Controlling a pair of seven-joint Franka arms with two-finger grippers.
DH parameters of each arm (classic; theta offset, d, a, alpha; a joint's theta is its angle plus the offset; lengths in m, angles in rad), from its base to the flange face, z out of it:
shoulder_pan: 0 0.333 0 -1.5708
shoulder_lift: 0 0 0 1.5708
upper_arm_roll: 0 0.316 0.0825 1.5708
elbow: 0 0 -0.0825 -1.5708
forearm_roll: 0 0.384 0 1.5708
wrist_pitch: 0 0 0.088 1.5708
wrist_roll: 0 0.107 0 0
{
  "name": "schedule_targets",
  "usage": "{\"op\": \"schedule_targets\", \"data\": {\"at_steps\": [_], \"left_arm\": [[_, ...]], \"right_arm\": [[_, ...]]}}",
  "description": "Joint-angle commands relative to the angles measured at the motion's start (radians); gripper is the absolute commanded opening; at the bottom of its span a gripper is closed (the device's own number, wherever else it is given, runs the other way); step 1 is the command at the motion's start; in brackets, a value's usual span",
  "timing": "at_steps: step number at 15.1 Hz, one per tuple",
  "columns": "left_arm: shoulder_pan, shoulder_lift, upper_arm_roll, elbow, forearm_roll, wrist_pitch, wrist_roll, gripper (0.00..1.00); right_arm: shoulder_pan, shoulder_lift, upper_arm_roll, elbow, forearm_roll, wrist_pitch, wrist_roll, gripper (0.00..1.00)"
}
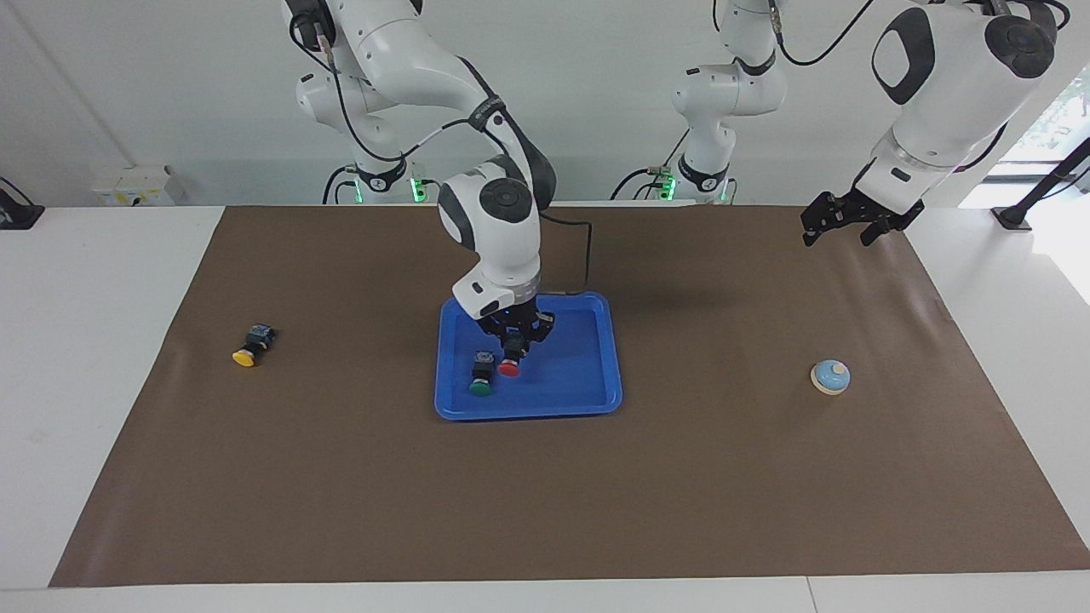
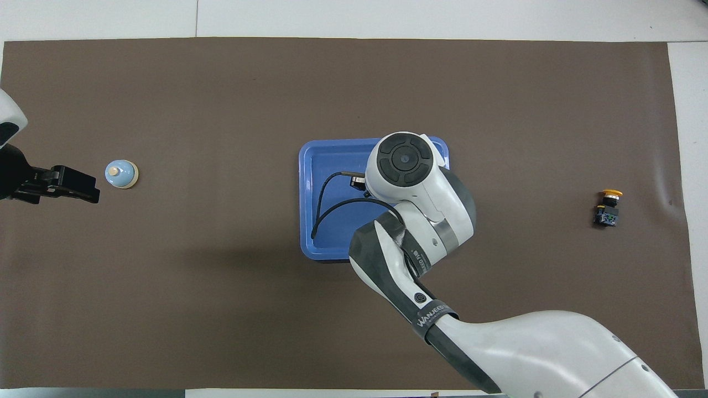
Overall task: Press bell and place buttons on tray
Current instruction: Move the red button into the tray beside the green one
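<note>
Right gripper (image 1: 513, 347): over the tray (image 1: 596, 340), clamped on the red button (image 1: 509, 367).
Green button (image 1: 480, 375): beside those jaws; overhead, arm-hidden.
Left gripper (image 1: 839, 226): jaws apart, waits.
Bell (image 1: 830, 376): well below them.
Yellow button (image 1: 252, 345): off tray.

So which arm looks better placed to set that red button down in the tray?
The right arm. Its claw is shut on the red button and hangs over the blue tray, beside the green button. The left claw waits open, up near the bell at its own end.
</note>
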Motion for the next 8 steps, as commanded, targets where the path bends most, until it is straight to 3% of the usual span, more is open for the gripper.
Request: {"op": "schedule_targets", "data": {"at_steps": [1, 5, 6, 7, 8], "left_arm": [[0.0, -0.014, 0.002, -0.005, 0.002, 0.008, -0.007, 1.0], [0.0, -0.014, 0.002, -0.005, 0.002, 0.008, -0.007, 1.0], [0.0, -0.015, 0.002, -0.005, 0.002, 0.008, -0.007, 1.0], [0.0, -0.015, 0.002, -0.005, 0.002, 0.008, -0.007, 1.0], [0.0, -0.014, 0.002, -0.005, 0.002, 0.008, -0.007, 1.0]], "right_arm": [[0.009, 0.031, -0.004, 0.005, -0.024, 0.035, 0.034, 0.0], [0.008, 0.026, -0.004, -0.036, -0.024, 0.066, 0.075, 0.0], [0.006, 0.026, -0.003, -0.036, -0.024, 0.063, 0.102, 0.14], [0.006, 0.025, -0.003, -0.032, -0.024, 0.054, 0.116, 0.69], [0.006, 0.022, -0.003, -0.026, -0.021, 0.04, 0.132, 1.0]]}}
